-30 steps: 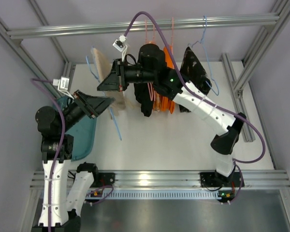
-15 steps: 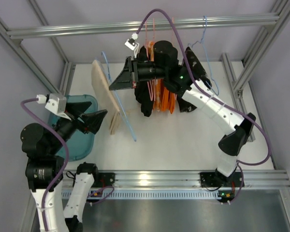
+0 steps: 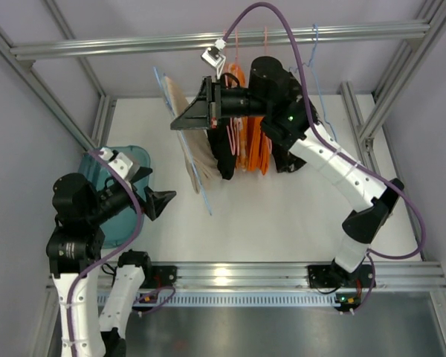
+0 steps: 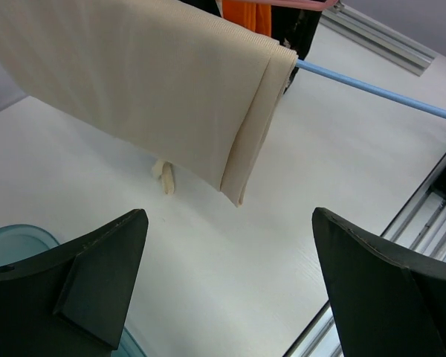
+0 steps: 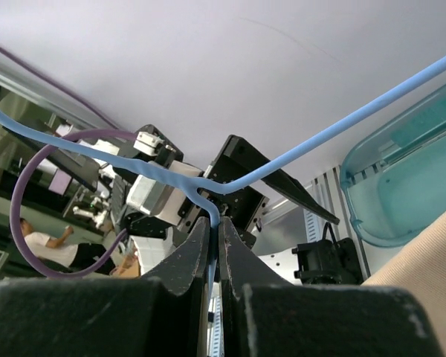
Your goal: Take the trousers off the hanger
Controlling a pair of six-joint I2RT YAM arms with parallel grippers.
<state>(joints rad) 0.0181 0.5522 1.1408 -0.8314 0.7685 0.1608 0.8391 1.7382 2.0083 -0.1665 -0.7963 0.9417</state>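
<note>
Bin (image 3: pixel 89 169): teal, far left of the top view, on the counter (image 3: pixel 282 216) beside the left arm. It is not involved yet.
Left hand (image 3: pixel 160 202): lower left of the top view, fingers spread wide and holding nothing, well apart from the cloth. Its own camera shows the cloth's lower corner above and between the fingers.
Left-hand risk: closing too high would likely pinch the wire bar along with the cloth, so the pull would drag the whole frame. Catching only one layer could unfold the cloth and leave the rest draped.
Trousers (image 3: pixel 193 149): beige, folded over the hanger's bottom bar and hanging clear of the counter, upper centre-left. A small pale strip dangles below the fold.
Hanger (image 3: pixel 201 182): blue wire, tilted, off the rail (image 3: pixel 208 41). Its bare bar end sticks out past the cloth.
Right hand (image 5: pixel 213 223): clamped narrow on the hanger's neck, just under the hook.
Right-hand risk: the wire is thin and gripped at one point, so a sideways tug on the cloth may twist it in the pinch or pull it free.
Neighbours: a black garment (image 3: pixel 224 156) and orange garments (image 3: pixel 256 152) hang just right of the trousers. A swinging hanger could knock or snag them.
</note>
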